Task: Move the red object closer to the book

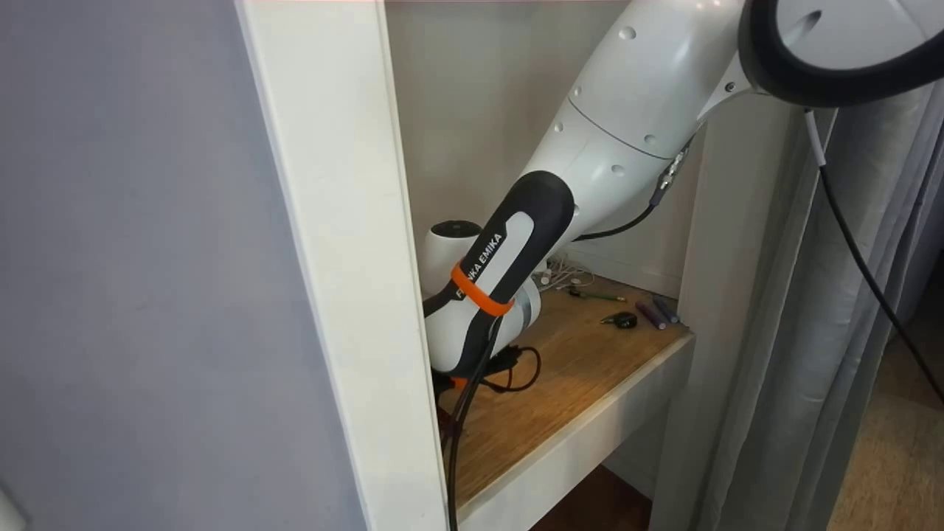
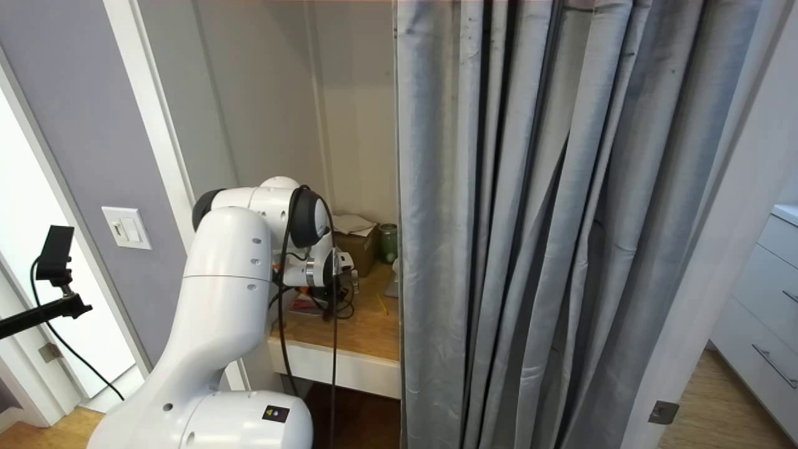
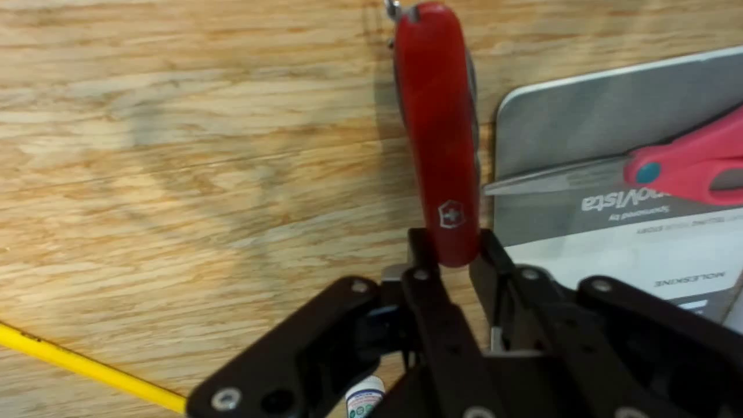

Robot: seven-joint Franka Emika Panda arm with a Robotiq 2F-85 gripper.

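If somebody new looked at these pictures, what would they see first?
Probably the big white robot arm, reaching over the wooden shelf in both exterior views. In the wrist view, the red pocket knife pops out, held at one end by the gripper, near the book with scissors on it. A long grey curtain hangs on the right in both exterior views.

Wrist pic: claw (image 3: 455, 247) sl. blurry, w/ soft shadows on shelf (image 3: 278, 197).
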